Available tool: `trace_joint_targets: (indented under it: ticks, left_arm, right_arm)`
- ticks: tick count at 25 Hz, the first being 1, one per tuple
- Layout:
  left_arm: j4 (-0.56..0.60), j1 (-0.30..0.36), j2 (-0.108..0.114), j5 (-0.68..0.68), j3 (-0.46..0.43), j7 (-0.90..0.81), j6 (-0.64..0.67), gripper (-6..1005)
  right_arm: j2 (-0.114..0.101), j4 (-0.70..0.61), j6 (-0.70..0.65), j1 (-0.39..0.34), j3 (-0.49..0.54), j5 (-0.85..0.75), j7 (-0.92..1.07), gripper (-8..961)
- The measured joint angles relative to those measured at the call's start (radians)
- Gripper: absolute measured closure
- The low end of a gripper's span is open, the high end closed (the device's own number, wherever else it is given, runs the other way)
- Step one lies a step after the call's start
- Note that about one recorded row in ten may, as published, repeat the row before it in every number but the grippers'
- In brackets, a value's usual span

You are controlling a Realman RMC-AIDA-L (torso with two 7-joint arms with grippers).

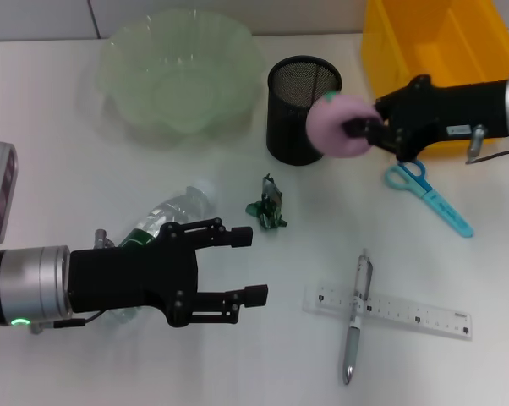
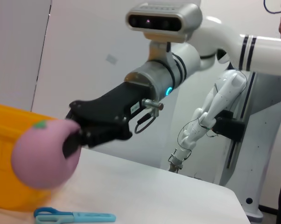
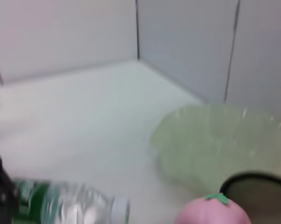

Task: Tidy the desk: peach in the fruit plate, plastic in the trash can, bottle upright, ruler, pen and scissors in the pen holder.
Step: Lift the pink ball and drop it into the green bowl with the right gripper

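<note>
**Peach lifted beside the pen holder, fruit plate not yet reached**

Your worktop [image 1: 85, 194] carries, from largest to smallest: the yellow bin [image 1: 432, 42] at the far right, the green fruit plate [image 1: 183, 72] at the far left, the black mesh pen holder [image 1: 298, 108] between them, the bottle [image 1: 166, 216] lying on its side, the ruler [image 1: 407, 313] with the pen [image 1: 356, 317] lying across it, the scissors [image 1: 428, 190], and the plastic scrap [image 1: 267, 207]. Your right gripper [image 1: 356, 128] has its fingers clamped on the pink peach [image 1: 337, 125], held above the holder's near rim, likely for carrying to the plate. The fruit plate lies just left of the holder. Your left gripper [image 1: 246, 266] hovers over the bottle, fingers apart.
</note>
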Motion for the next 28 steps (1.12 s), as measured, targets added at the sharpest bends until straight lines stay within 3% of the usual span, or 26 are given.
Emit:
trace_joint_targets:
  ticks: [7,15,22,28]
  left_arm:
    - [0.000,0.000,0.001,-0.009,0.000,0.001,0.000,203]
    - [0.000,0.000,0.001,-0.012,0.000,0.003,-0.002,203]
    - [0.000,0.002,0.000,-0.019,-0.002,0.012,-0.002,203]
    - [-0.003,0.005,0.000,-0.026,-0.003,0.023,-0.005,203]
  right_arm:
    - [-0.001,0.126,-0.002,-0.069,0.021,0.248,-0.199,918]
    - [-0.003,0.446,-0.004,-0.088,0.028,0.536,-0.550,918]
    - [0.001,0.631,-0.003,-0.064,0.029,0.649,-0.736,918]
    - [0.003,0.682,-0.003,-0.057,0.026,0.668,-0.793,918]
